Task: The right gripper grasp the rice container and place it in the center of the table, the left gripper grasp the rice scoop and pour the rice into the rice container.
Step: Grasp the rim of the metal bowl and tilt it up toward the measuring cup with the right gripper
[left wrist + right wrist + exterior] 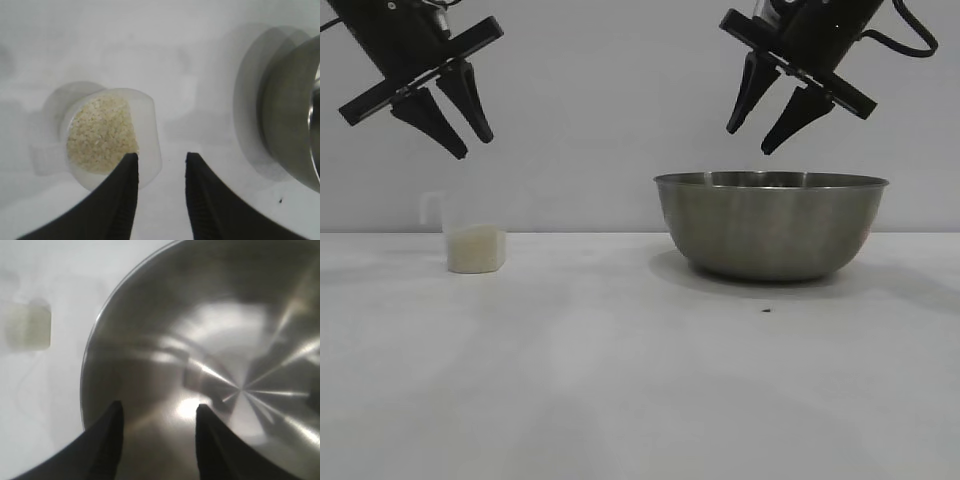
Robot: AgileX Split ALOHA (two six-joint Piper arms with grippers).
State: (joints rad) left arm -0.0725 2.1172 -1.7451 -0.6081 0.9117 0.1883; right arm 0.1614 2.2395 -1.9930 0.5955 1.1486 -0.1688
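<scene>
The right gripper (768, 133), jaws parted and empty, hangs directly above the near-left rim of the rice container (770, 225), which sits right of the rice scoop (474, 247), itself below the left gripper (472, 142), likewise released.

Soft even light; glare inside rice container (220, 365).

Left gripper (462, 138): raised at upper left of the exterior view, tilted downward and inward, fingers (117, 200) parted with a clear gap, nothing between them. Right gripper (749, 141): raised at upper right, tilted downward toward the left arm, fingers (102, 445) likewise spread and bare, tips pointing down. Both arms well apart, mirrored in pose.
</scene>
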